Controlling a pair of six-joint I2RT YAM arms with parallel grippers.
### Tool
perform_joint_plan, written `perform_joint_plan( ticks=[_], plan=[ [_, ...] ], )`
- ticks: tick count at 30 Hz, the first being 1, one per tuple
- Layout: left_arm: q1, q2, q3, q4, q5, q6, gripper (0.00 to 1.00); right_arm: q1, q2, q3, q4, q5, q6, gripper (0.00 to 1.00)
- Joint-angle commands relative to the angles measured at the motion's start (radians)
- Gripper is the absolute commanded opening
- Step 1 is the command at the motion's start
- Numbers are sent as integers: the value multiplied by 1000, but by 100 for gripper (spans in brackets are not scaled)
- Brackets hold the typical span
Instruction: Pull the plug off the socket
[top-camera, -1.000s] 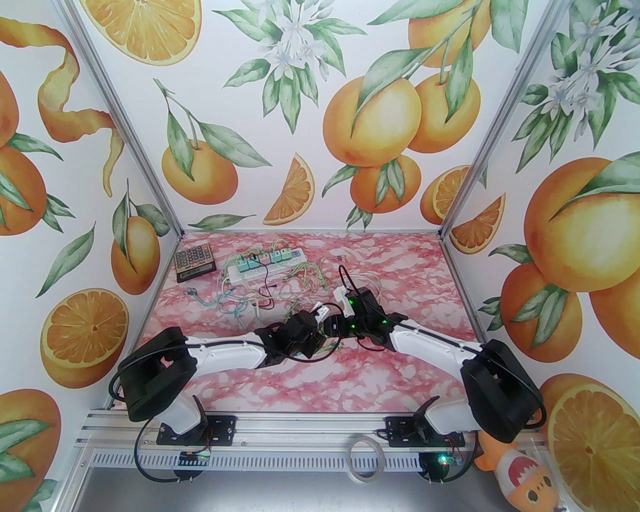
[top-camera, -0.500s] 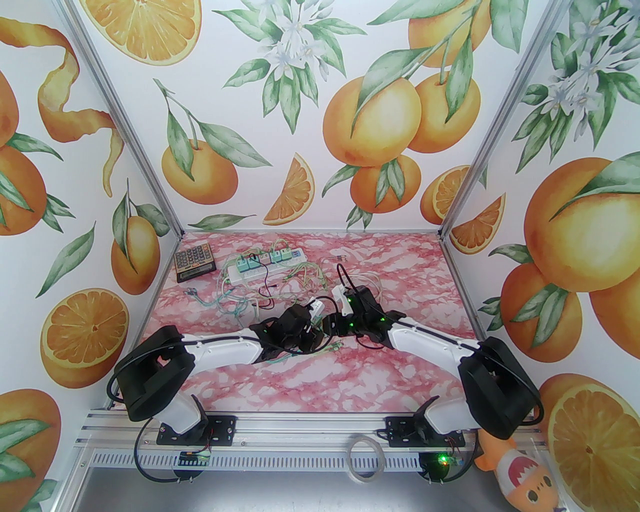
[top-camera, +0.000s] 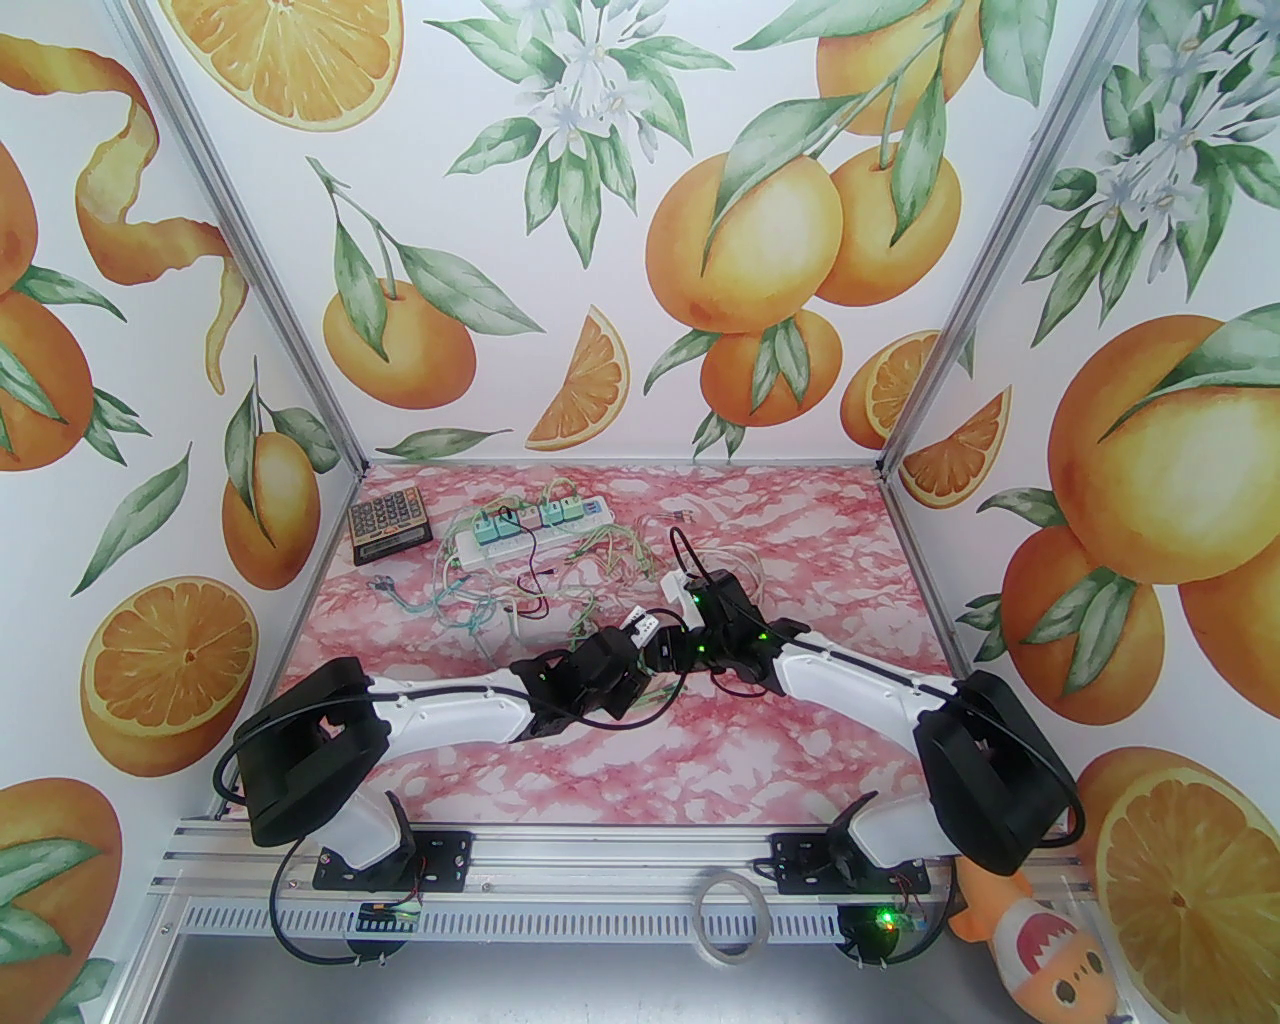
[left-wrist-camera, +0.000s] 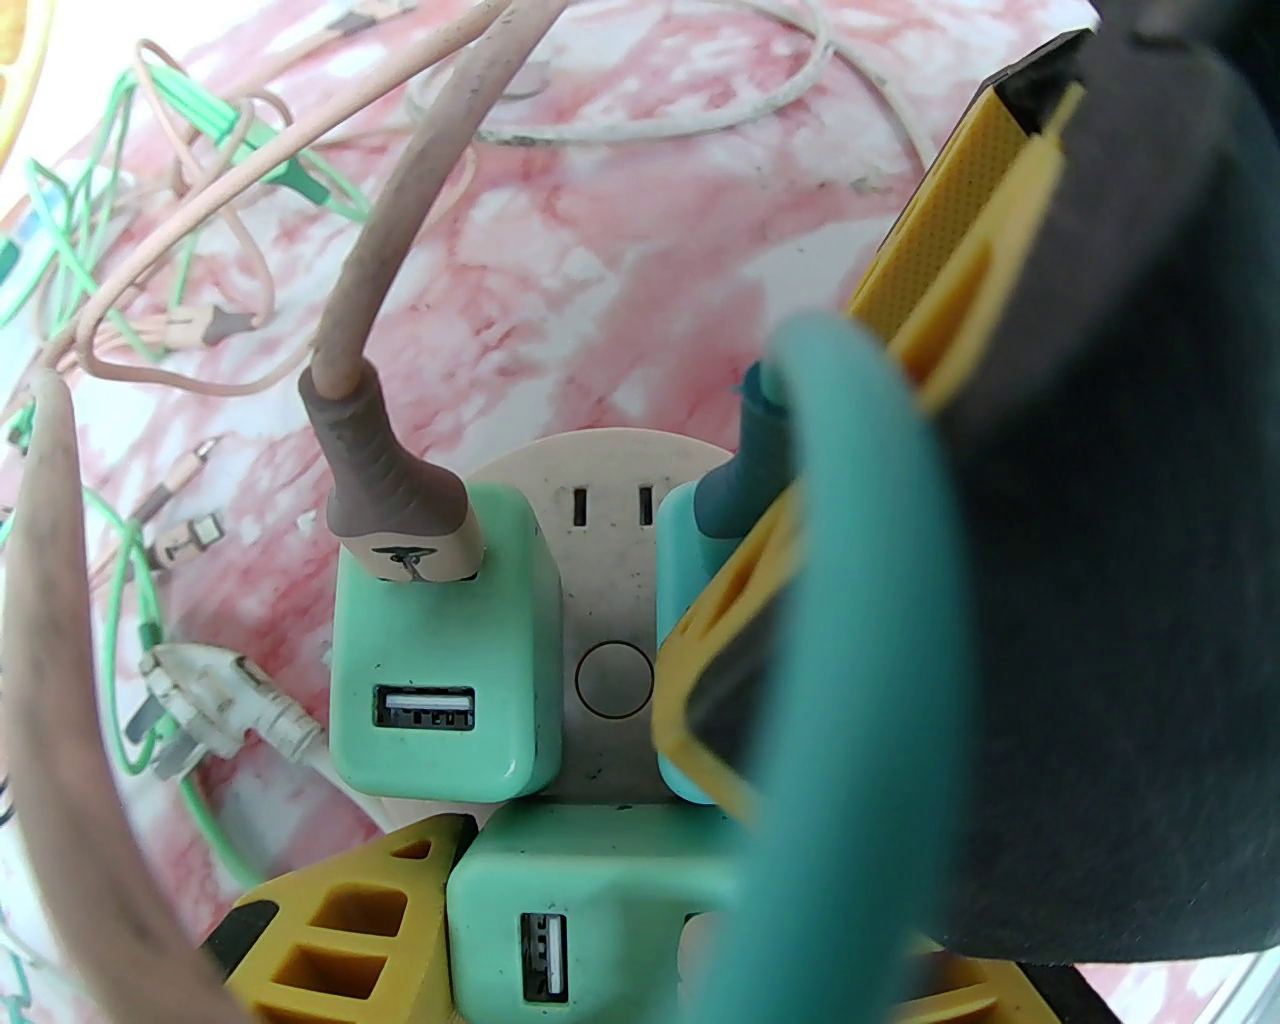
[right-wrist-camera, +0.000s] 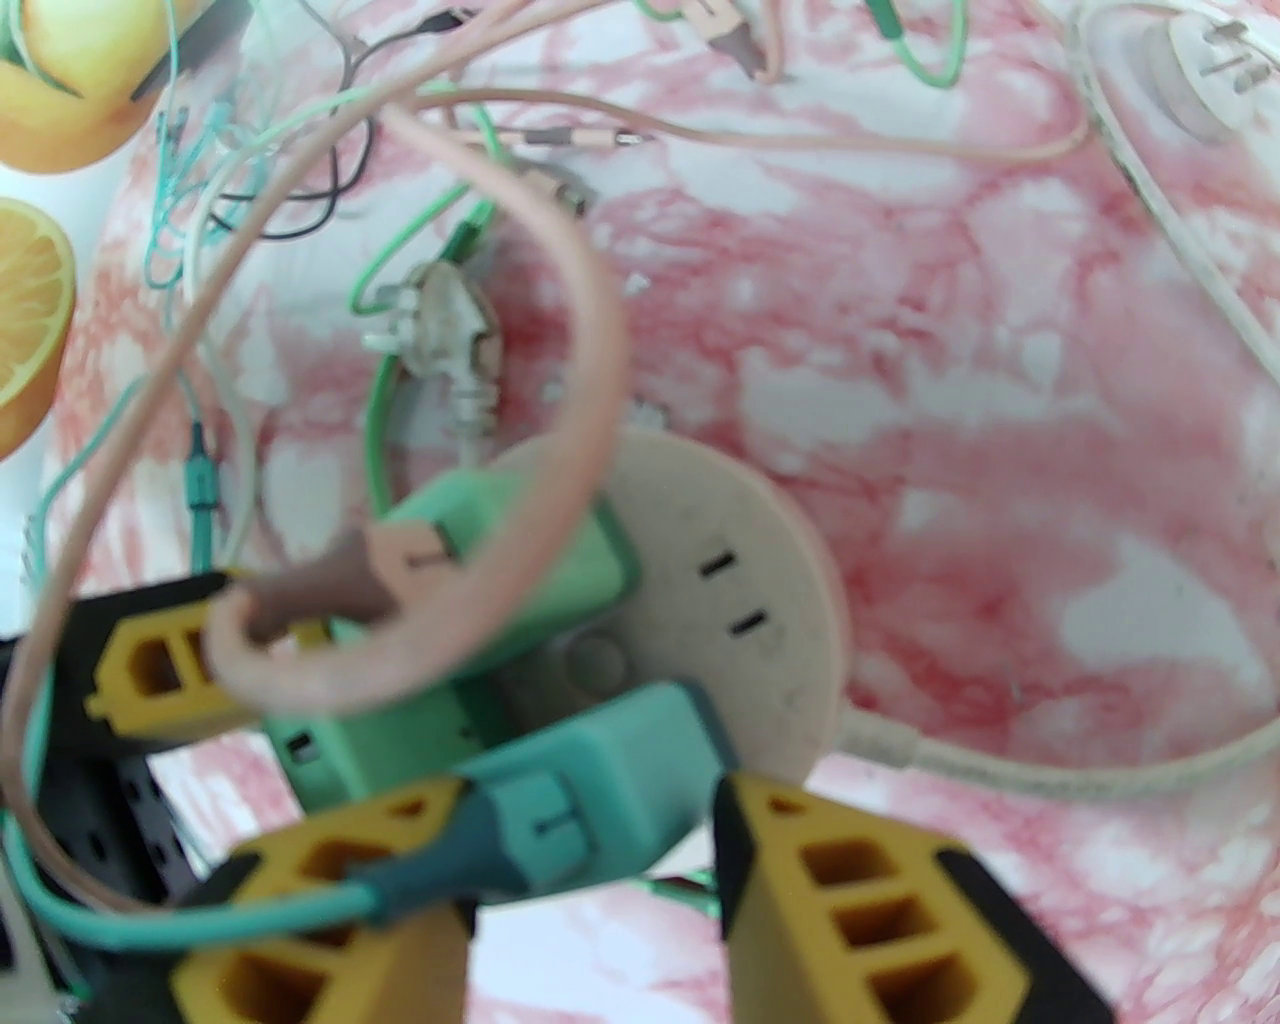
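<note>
Right gripper (right-wrist-camera: 590, 810) apparently clamps teal plug (right-wrist-camera: 620, 770) on round socket (right-wrist-camera: 760, 560).

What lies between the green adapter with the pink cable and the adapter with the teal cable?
In the left wrist view, the bare face of the round socket: a free two-slot outlet and a round button.

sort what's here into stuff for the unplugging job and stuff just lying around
For the job: round socket, teal plug in right gripper, green charger in left gripper.
Lying about: calculator, tape roll, orange toy, loose cables.
</note>
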Motion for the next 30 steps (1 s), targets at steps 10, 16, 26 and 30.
perform_joint_plan(
  ticks=[10,16,26,30],
  plan=[
    [88,-121,-20,98,184,-89,32,-10,63,-37,-139,140,-25,43],
    [79,-114,-8,78,179,-54,32,-9,63,-44,-140,141,-25,43],
    [-19,-57,38,19,39,44,32,29,72,-37,-164,196,-36,43],
    [-21,-45,42,30,42,10,32,29,70,-37,-168,203,-34,44]
  ],
)
